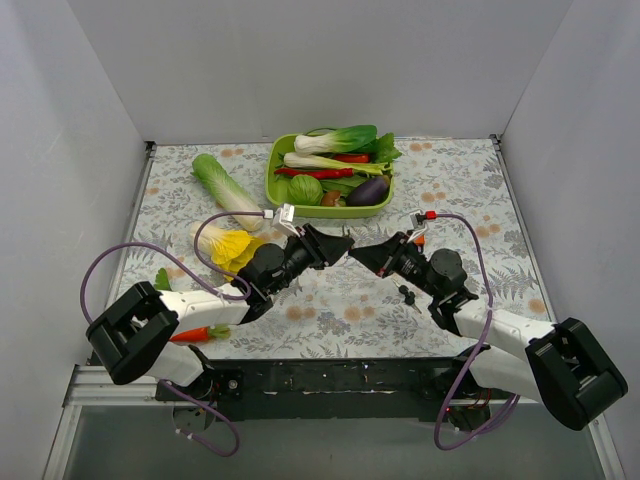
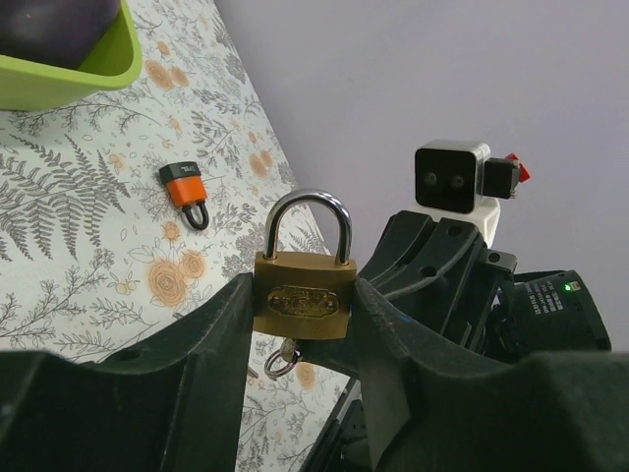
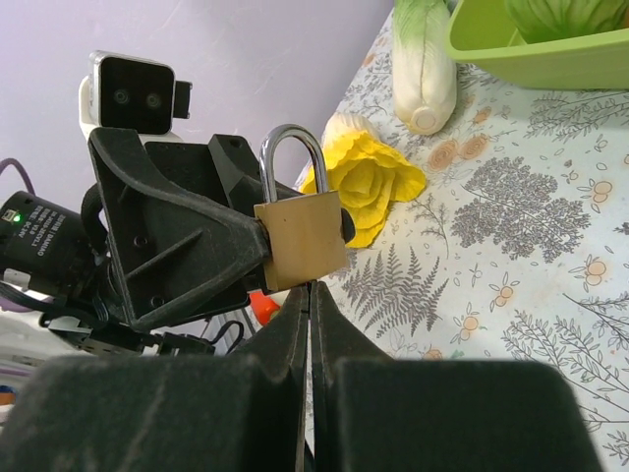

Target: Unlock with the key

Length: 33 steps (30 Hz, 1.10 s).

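My left gripper (image 2: 301, 329) is shut on the body of a brass padlock (image 2: 300, 298) and holds it upright above the table, its steel shackle closed. The padlock also shows in the right wrist view (image 3: 300, 239). My right gripper (image 3: 311, 287) is shut, its tips pressed up against the padlock's underside. Of the key (image 2: 286, 351), only a silver bit and its ring show below the lock, beside the right gripper's finger; its black head is hidden. In the top view the two grippers meet tip to tip, left (image 1: 340, 246) and right (image 1: 360, 252).
An orange-and-black padlock (image 2: 184, 192) lies on the floral cloth. A green tray (image 1: 272, 185) of vegetables stands at the back. A napa cabbage (image 1: 225, 190), a yellow leafy vegetable (image 1: 230, 247) and a carrot (image 1: 195, 333) lie to the left. A small dark item (image 1: 405, 294) lies by the right arm.
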Motion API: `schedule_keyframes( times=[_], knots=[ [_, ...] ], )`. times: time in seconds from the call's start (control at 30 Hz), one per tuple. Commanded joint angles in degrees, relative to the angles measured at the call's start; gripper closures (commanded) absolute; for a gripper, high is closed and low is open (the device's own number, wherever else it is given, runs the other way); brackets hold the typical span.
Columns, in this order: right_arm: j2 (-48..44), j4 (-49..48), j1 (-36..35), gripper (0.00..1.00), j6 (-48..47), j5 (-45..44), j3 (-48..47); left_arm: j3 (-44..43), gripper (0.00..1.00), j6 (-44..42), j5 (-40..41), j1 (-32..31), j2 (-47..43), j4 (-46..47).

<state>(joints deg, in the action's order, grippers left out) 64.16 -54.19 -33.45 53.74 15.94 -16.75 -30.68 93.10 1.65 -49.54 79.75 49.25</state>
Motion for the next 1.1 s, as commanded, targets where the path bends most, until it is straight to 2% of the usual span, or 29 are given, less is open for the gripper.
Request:
schedule_keyframes(
  times=[0.0,0.27,0.4,0.5,0.63,0.7,0.8,0.87,0.97,1.07],
  knots=[
    [1.58,-7.14,1.46,0.99,2.42,-3.99,0.32,0.18,1.0,1.65,-17.29,-3.64,-3.81,7.17],
    [2.37,-8.73,2.16,0.99,3.48,-3.02,0.76,-0.08,1.0,0.95,-18.88,-3.72,-3.72,8.23],
    [1.76,-8.13,2.16,0.99,2.43,-2.94,0.41,-0.96,1.0,0.59,-17.56,-3.81,-3.63,5.42],
    [-0.17,-3.74,2.16,0.99,-1.43,-3.37,-1.0,-3.51,1.0,0.33,-13.09,-3.99,-3.89,-2.56],
    [-2.98,5.57,1.55,0.99,-9.16,-6.44,-3.9,-8.08,1.0,1.91,-5.62,-4.16,-3.81,-17.92],
    [-4.21,9.7,0.93,0.99,-12.86,-7.77,-4.51,-10.19,1.0,4.45,-2.55,-4.16,-3.55,-21.64],
    [-4.83,12.43,0.14,0.89,-16.29,-8.91,-5.13,-12.47,1.0,7.44,0.54,-4.16,-2.85,-28.23],
    [-5.01,13.67,-0.73,0.78,-18.3,-9.0,-5.57,-14.49,1.0,8.76,1.77,-4.16,-2.23,-31.22],
    [-5.71,16.57,-2.14,0.69,-20.42,-9.7,-6.71,-16.08,1.0,9.12,3.36,-4.16,-1.09,-35.54],
    [-6.68,19.82,-3.19,0.66,-23.23,-10.84,-7.77,-17.14,1.0,9.29,3.98,-4.16,-0.38,-37.39]
  ],
)
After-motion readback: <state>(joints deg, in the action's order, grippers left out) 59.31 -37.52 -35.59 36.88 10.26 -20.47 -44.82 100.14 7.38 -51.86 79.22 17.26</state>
